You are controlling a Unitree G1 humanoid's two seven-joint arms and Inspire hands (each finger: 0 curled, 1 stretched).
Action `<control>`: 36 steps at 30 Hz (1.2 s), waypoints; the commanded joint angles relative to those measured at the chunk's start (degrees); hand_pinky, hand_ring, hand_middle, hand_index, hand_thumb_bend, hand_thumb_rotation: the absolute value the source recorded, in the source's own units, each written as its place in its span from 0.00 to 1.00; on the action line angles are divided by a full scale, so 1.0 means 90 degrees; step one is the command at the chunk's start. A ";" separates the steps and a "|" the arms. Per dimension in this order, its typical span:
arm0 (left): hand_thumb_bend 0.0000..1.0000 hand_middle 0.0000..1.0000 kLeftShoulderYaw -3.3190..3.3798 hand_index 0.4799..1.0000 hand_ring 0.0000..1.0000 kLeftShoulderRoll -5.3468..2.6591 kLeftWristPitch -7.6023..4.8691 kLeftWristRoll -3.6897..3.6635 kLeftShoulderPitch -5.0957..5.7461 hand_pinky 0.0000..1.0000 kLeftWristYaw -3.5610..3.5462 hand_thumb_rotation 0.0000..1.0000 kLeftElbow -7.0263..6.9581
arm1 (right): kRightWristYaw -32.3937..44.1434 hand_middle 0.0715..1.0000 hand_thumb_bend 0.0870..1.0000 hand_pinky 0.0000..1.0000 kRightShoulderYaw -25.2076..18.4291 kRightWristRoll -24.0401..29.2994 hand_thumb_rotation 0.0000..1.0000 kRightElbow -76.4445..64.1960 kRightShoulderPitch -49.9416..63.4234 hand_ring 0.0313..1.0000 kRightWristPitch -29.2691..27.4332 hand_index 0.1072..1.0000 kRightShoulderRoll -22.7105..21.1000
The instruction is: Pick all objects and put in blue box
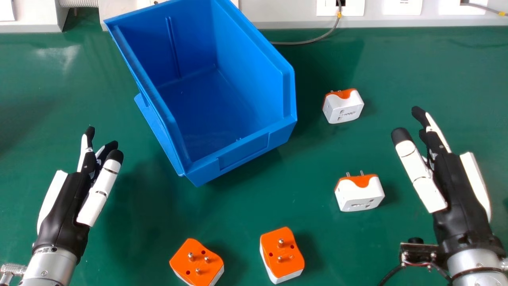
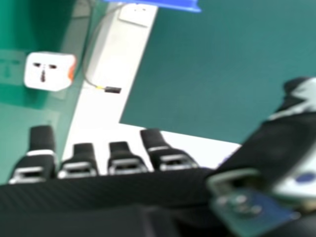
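Plug adapters: four, all outside the blue box (image 1: 243,154), lying on the worktop (image 1: 246,208).
Far adapter (image 1: 343,107): just right of the blue box, white socket face towards the robot. A hand coming in from the box side could knock the wall or shove this piece away, as the gap there looks tight.
Middle adapter (image 1: 359,194): right of the blue box and nearer the robot, its pins pointing away. Fingers closing on the pins instead of the casing would likely get a poor hold and let it twist.
Orange-topped pair: one adapter (image 1: 198,260) and its neighbour (image 1: 282,254), both on the robot's side of the blue box, pins up. A palm lowered too far could press on the pins; a wide sweep for one might nudge the other.
Right hand (image 1: 456,190): right of the blue box, also right of the far and middle pieces, fingers extended, nothing held. It seems best placed to start with one of those two.
Left hand (image 1: 65,214): left of the blue box, fingers loosely straight, holding nothing.
Rim: released too low or too early, an adapter could catch on the edge of the blue box and drop outside; a bump might also turn the box.
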 commanded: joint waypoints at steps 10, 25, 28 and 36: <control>0.39 0.95 -0.0021 0.98 0.93 0.0099 -0.0168 0.0064 0.0078 0.92 0.0034 0.89 -0.0170 | -0.0013 1.00 0.26 0.84 -0.0115 -0.0022 0.83 -0.0154 0.0036 0.99 -0.0117 0.93 -0.0067; 0.42 0.95 -0.0015 0.97 0.93 0.0035 -0.0122 0.0085 0.0050 0.91 0.0093 0.85 -0.0241 | 0.0163 0.99 0.26 0.86 -0.0166 0.0114 0.83 -0.0121 -0.0031 0.99 -0.0087 0.93 -0.0158; 0.40 0.95 -0.0042 0.97 0.93 0.0030 -0.0161 0.0117 -0.0037 0.91 0.0123 0.85 -0.0096 | 0.0258 0.99 0.28 0.81 -0.0213 0.0162 0.79 -0.0052 -0.0075 0.99 -0.0120 0.92 -0.0237; 0.39 0.95 -0.0085 0.98 0.93 -0.0062 -0.0072 0.0077 -0.0026 0.92 0.0160 0.85 -0.0298 | 0.0586 0.99 0.33 0.80 -0.0215 0.0007 0.65 -0.0056 -0.0189 0.99 0.0022 0.93 -0.0627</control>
